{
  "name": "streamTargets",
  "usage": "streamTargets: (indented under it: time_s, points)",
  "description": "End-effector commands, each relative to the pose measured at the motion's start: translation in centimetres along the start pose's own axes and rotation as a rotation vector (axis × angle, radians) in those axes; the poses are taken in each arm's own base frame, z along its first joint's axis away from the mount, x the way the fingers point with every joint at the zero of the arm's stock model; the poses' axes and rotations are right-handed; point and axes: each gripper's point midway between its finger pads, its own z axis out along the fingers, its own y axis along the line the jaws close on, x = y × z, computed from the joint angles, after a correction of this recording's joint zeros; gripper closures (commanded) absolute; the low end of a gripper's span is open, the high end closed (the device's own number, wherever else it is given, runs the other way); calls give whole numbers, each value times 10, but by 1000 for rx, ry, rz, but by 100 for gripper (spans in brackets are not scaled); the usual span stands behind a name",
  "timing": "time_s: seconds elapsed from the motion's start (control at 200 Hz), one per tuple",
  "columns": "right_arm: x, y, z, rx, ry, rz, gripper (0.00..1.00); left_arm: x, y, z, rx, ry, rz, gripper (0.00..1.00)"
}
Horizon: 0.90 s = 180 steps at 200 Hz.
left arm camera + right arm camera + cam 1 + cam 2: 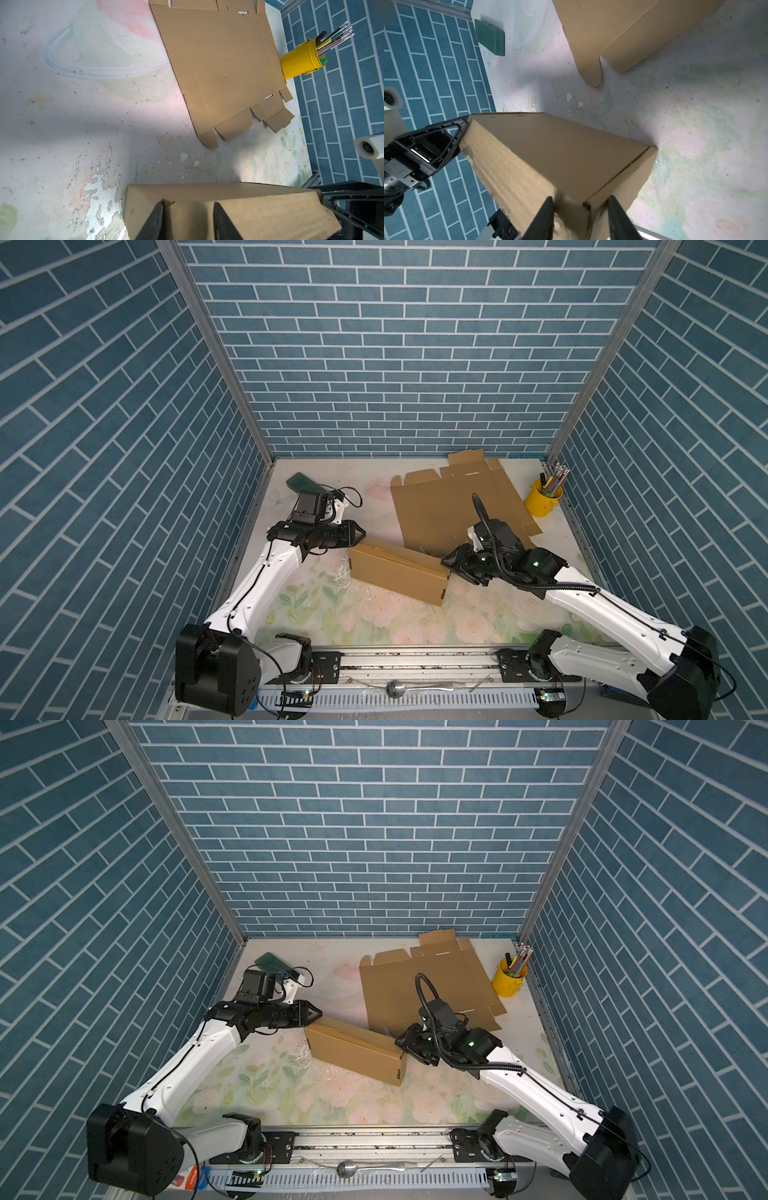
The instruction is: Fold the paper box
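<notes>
We judge the paper box (pixel 398 576), just in front of the flat cardboard sheet (pixel 449 506), is braced endwise to square its flaps. Left pincer (pixel 362 536) and right pincer (pixel 446 563) straddle opposite ends, jaws part-spread; we cannot tell whether either is pinching.

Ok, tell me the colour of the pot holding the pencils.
Yellow; the pot shows best in the left wrist view.

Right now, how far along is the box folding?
Done: one paper box looks folded shut. In hand: the left tool and right tool sit at its ends, grip unclear. Remaining: a flat cardboard sheet lies unfolded behind it.
</notes>
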Motion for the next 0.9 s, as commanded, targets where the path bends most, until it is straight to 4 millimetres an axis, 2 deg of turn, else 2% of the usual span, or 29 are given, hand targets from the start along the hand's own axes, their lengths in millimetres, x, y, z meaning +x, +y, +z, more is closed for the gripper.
streamTargets:
  time_s: [0.0,0.065,0.115,0.305,0.495,0.605,0.895]
  points:
    - [11,-14,9,47,43,-10,68,67,35,15,-127,247,-131,59]
    - [12,-20,13,53,40,-4,70,66,35,14,-130,246,-125,59]
    - [11,-21,13,55,36,-6,67,64,34,13,-130,242,-120,59]
    - [3,-1,2,22,14,-48,55,63,35,14,-134,228,-135,59]
    - [8,13,-14,-32,39,-52,41,64,38,16,-145,225,-139,59]
    - [13,19,-17,-58,61,-44,40,64,39,19,-141,223,-144,59]
    - [28,14,-6,-46,97,-54,38,64,41,22,-144,228,-138,59]
